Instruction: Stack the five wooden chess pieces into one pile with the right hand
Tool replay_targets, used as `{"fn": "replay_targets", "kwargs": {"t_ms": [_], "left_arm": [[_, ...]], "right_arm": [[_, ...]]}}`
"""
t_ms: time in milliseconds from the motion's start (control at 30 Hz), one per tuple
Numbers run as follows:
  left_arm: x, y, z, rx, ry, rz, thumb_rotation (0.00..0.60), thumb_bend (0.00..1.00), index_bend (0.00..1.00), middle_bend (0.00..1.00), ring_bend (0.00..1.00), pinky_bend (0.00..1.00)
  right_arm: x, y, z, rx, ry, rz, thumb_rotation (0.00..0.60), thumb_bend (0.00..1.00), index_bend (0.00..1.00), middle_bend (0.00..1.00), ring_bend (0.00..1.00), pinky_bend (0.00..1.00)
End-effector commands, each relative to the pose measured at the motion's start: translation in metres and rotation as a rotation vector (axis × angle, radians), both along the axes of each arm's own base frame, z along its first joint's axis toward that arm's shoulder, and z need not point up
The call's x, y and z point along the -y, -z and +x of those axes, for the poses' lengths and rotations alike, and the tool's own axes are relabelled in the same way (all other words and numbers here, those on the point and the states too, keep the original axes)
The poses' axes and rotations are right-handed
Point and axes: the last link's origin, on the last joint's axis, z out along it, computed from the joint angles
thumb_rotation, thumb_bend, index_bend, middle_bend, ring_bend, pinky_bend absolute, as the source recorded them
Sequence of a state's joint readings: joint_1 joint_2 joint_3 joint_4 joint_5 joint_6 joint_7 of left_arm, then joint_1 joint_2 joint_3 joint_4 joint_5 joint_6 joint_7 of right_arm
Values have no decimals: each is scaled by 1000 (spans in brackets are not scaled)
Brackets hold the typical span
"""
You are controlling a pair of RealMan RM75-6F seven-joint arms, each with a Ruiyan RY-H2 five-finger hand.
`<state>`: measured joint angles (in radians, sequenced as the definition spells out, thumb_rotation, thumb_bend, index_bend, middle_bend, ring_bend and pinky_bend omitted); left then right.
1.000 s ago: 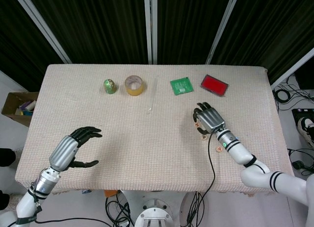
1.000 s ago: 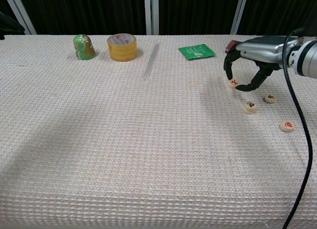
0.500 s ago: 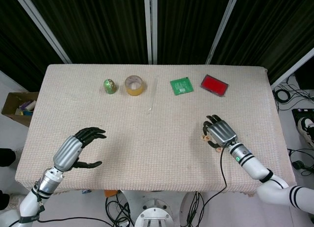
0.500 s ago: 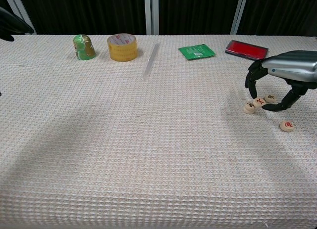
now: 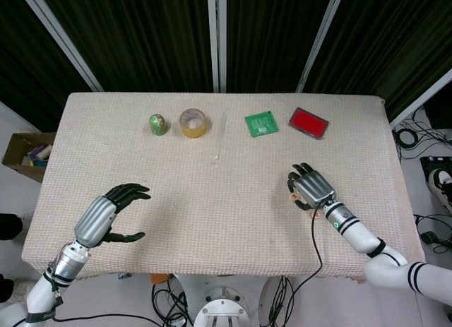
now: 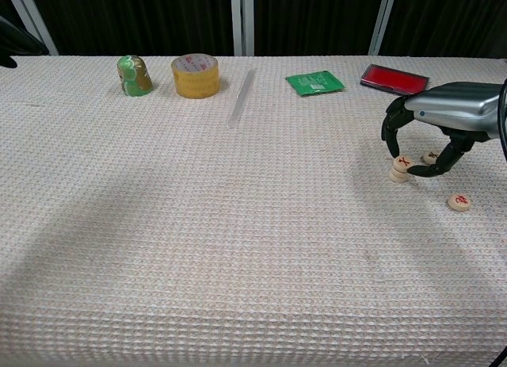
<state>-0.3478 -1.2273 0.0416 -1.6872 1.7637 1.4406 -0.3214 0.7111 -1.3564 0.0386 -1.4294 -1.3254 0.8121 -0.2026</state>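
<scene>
My right hand [image 6: 437,129] hovers at the table's right side and pinches a round wooden chess piece [image 6: 404,162] with a red mark. That piece sits tilted on top of another wooden piece [image 6: 398,176]. Behind the thumb lies a loose piece [image 6: 432,157], and a further one [image 6: 459,201] lies nearer the front. In the head view the right hand [image 5: 313,188] covers most pieces; only parts of two show. My left hand [image 5: 106,217] hangs over the front left of the table, fingers apart, holding nothing.
Along the back edge stand a green figurine [image 6: 135,75], a yellow tape roll [image 6: 196,75], a clear stick [image 6: 241,97], a green packet [image 6: 314,82] and a red box [image 6: 394,78]. A cardboard box [image 5: 25,150] sits off the table's left side.
The right hand picked up a piece farther back, carried it toward the front right, then shifted left and set it over another piece. The left hand barely moved.
</scene>
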Motion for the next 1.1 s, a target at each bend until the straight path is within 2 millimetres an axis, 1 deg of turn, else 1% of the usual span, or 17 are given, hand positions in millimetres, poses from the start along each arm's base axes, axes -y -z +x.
{"fn": "replay_targets", "kwargs": {"t_ms": [33, 533, 700, 800, 900, 1000, 1100], "left_arm": [[0, 0, 0, -1, 1, -2, 600, 0, 274, 209, 174, 226], [-1, 2, -1, -9, -7, -16, 600, 0, 274, 209, 174, 226], [-1, 2, -1, -7, -7, -15, 600, 0, 274, 209, 174, 226], [-1, 2, -1, -7, -7, -13, 600, 0, 274, 209, 174, 226], [-1, 1, -2, -3, -10, -10, 600, 0, 274, 209, 173, 226], [-1, 1, -2, 0, -10, -7, 600, 0, 274, 209, 174, 226], [-1, 1, -1, 3, -6, -7, 600, 0, 274, 209, 174, 226]], "right_arm": [[0, 0, 0, 0, 0, 2, 600, 294, 491, 263, 53, 134], [-1, 2, 1, 7, 6, 13, 600, 294, 423, 264, 54, 120], [-2, 0, -1, -1, 1, 7, 600, 294, 402, 264, 54, 115], [-3, -9, -1, 22, 4, -21, 600, 293, 383, 262, 54, 113], [-2, -26, -6, 47, 21, -79, 600, 290, 370, 258, 53, 113], [0, -42, -19, 45, 62, -124, 600, 285, 369, 255, 53, 113], [3, -44, -34, 10, 100, -132, 600, 250, 371, 253, 53, 113]]}}
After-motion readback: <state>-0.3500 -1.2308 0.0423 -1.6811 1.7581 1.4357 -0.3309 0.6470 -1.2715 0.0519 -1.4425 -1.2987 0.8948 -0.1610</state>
